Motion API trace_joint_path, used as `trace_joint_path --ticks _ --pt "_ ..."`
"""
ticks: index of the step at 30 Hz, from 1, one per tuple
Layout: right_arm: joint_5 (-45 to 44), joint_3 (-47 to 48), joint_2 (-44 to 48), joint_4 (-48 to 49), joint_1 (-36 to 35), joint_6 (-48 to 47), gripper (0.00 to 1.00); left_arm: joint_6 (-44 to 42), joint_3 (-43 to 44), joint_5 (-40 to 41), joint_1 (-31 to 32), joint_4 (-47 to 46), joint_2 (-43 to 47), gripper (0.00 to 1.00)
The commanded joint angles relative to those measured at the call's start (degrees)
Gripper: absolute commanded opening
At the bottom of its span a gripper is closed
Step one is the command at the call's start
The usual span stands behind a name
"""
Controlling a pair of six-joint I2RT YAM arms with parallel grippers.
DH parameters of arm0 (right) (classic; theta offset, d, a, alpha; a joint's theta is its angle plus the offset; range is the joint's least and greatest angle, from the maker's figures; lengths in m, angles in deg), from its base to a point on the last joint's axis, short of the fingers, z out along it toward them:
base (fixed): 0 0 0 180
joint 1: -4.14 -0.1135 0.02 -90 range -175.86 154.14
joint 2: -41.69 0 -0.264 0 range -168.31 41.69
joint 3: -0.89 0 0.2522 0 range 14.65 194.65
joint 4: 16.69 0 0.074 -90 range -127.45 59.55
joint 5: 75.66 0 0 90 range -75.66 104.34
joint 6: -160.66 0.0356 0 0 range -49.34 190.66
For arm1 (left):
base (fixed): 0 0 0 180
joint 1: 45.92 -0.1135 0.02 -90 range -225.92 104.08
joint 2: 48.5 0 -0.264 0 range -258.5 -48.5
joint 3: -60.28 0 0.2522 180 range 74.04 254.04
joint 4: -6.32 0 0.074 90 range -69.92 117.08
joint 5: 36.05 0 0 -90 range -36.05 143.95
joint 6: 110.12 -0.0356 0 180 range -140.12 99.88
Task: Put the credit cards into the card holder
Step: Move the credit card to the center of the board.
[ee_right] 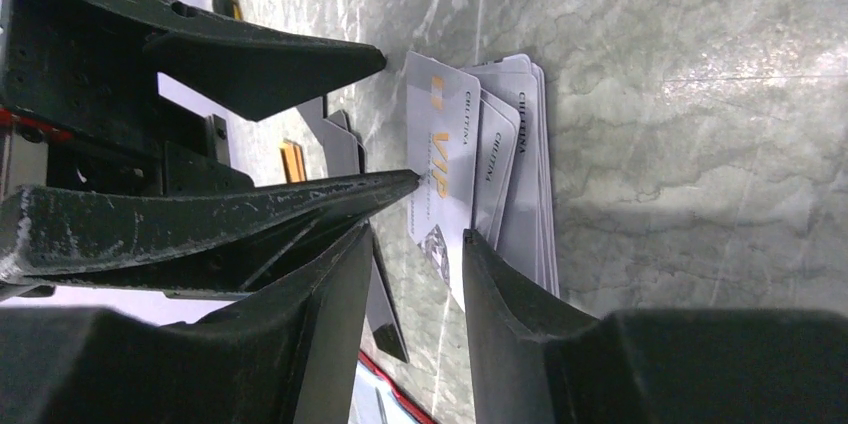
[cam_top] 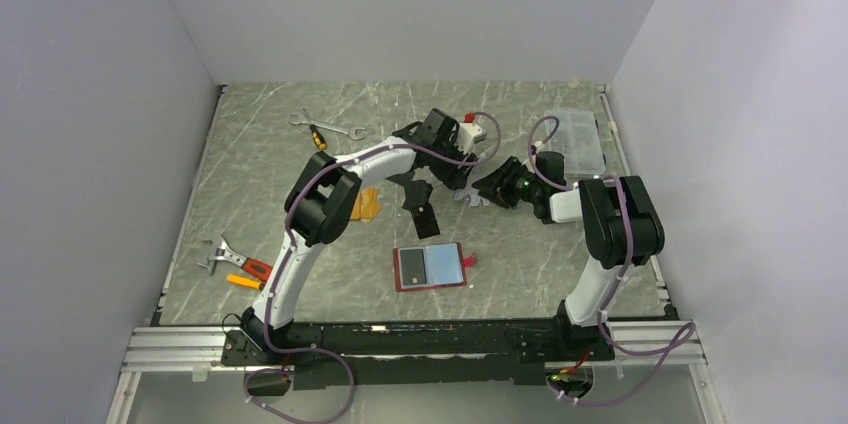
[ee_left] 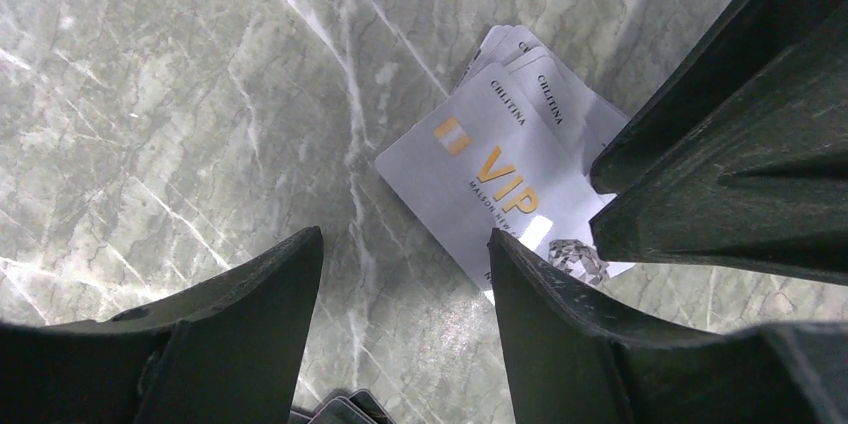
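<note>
A fanned stack of silver-grey credit cards [ee_left: 500,159] lies on the marble table, the top one marked VIP; it also shows in the top view [cam_top: 468,198] and the right wrist view [ee_right: 505,144]. My left gripper [ee_left: 400,254] is open and empty, low over the table, with one fingertip at the top card's near edge. My right gripper [ee_right: 415,244] is open with a narrow gap, its tips at the stack's near end and holding nothing. The two grippers nearly meet [cam_top: 455,184]. Black cards [cam_top: 425,221] and orange cards [cam_top: 368,206] lie nearby. The dark-red card holder [cam_top: 430,266] lies open in front.
A clear compartment box [cam_top: 580,136] stands at the back right. A wrench and a screwdriver [cam_top: 320,130] lie at the back left. More tools [cam_top: 235,264] lie at the left edge. The right arm's fingers [ee_left: 720,144] crowd the left wrist view.
</note>
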Motion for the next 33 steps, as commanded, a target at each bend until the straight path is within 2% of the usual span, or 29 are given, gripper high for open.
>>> trace_joint_path --ticks 1,11,15,22,33 --pt "1.6 -0.2 -0.8 5.9 0.1 1.9 0.41 0.0 -2.0 -4.5 2.1 1.6 0.5 0.67" --pt "2.9 -1.3 -2.7 12.4 0.1 5.9 0.37 -0.1 -2.9 -7.8 2.6 2.9 -0.5 0.59" --pt "1.1 -1.5 -1.6 8.8 0.2 3.5 0.36 -0.1 -3.6 -8.9 1.7 3.0 1.0 0.55" --pt "-1.4 -1.3 2.1 3.0 0.5 0.0 0.37 -0.4 -2.4 -9.6 -0.2 3.8 1.8 0.39" --pt "-0.5 -0.2 2.1 1.3 0.6 -0.9 0.38 0.1 -3.9 -10.3 0.1 3.0 1.3 0.35"
